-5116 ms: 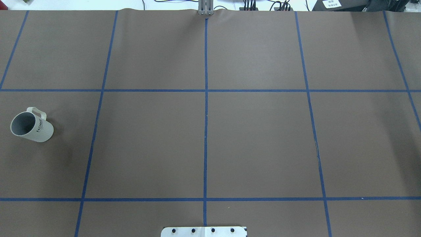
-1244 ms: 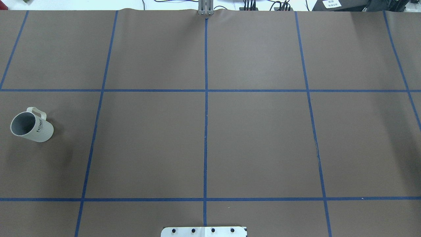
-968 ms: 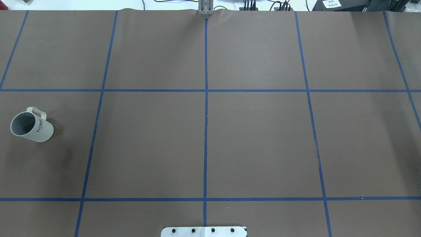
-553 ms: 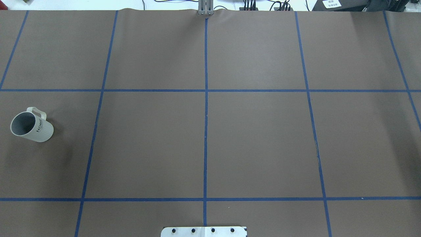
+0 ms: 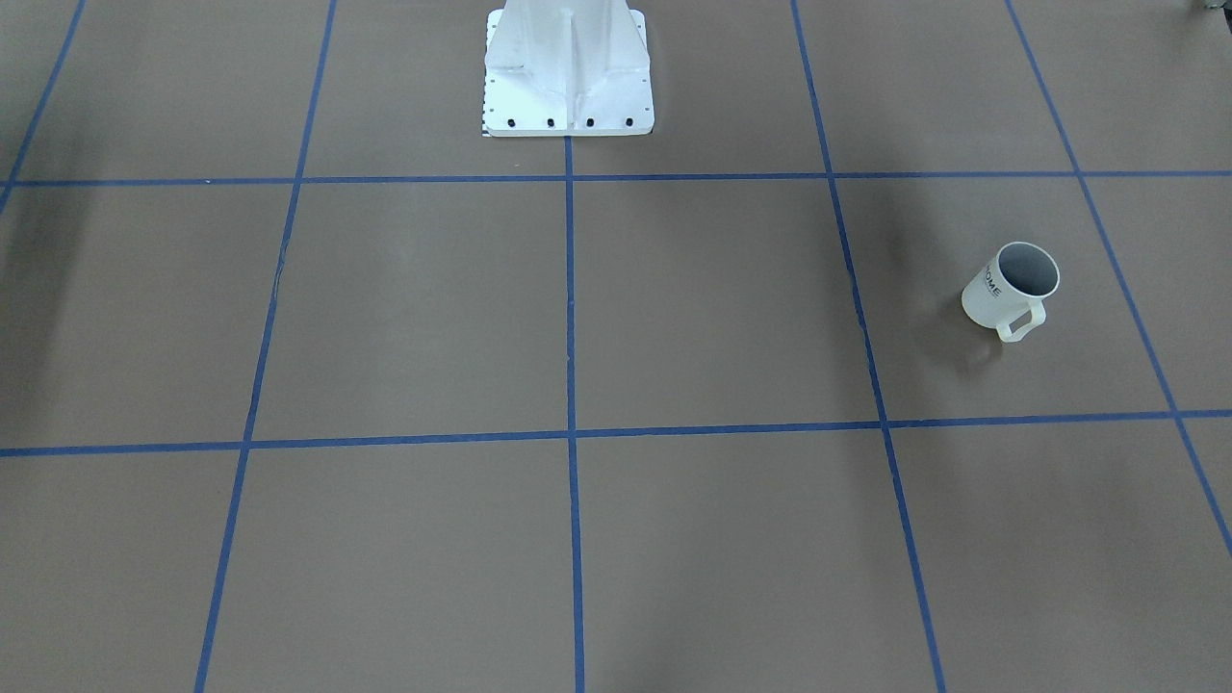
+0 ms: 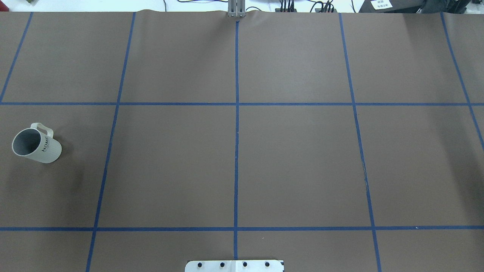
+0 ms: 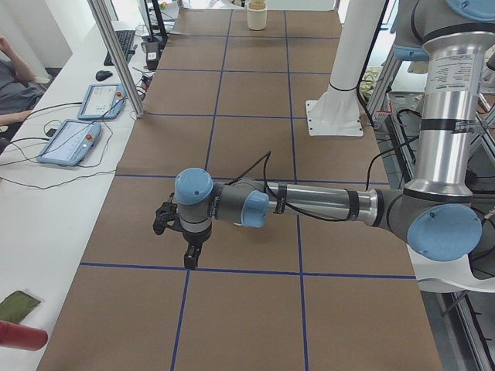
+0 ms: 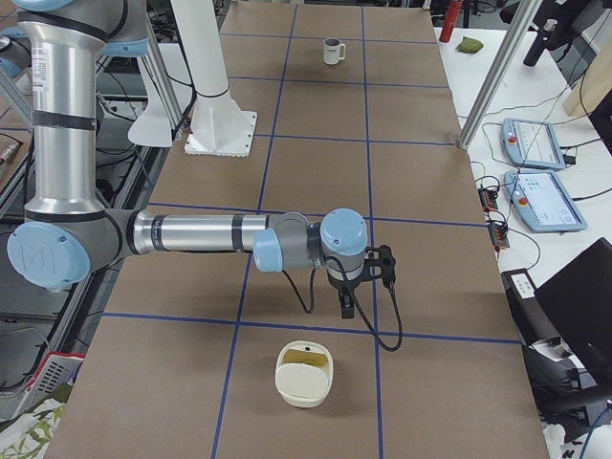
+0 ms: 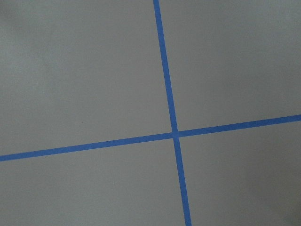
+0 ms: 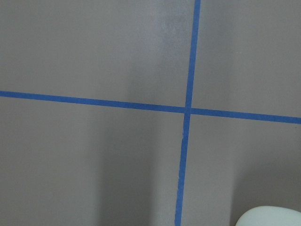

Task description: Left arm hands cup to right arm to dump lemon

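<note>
The cup (image 6: 36, 142), a cream-white mug with a grey inside, black HOME lettering and a squarish loop handle, stands upright far out on the left of the matte brown table (image 6: 295, 158), its handle turned away from the robot. Glossy blue tape (image 6: 236, 151) marks a grid. The left gripper (image 7: 189, 259) and right gripper (image 8: 346, 308) point down; their finger spread cannot be told. A smooth, rounded cream container (image 8: 304, 375) sits near the right gripper.

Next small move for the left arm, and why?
Probably swing the left gripper over the cup and start lowering. The cup stands upright and untouched on the table, and the left wrist view shows only a tape cross, no cup, so it isn't lined up yet.
</note>
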You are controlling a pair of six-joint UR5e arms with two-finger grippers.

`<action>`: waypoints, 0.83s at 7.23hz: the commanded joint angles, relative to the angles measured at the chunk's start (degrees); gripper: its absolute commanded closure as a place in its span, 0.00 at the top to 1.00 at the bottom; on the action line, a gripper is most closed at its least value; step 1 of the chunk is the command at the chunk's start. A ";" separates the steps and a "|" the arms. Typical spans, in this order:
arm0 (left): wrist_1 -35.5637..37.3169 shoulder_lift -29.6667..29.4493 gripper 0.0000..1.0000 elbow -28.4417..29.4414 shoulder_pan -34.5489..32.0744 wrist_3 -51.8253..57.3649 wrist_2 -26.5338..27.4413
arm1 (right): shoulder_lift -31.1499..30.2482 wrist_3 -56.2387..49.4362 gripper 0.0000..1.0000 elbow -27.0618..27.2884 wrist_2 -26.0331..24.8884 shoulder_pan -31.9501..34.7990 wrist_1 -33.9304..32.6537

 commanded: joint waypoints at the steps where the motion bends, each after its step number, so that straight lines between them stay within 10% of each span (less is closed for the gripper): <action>1: 0.07 1.25 1.00 -1.10 0.02 -0.01 -0.06 | 0.00 0.00 1.00 0.04 0.03 0.00 0.07; 6: 0.15 1.25 1.00 -0.57 0.03 -0.01 0.03 | 0.00 0.00 1.00 0.04 0.03 0.00 0.07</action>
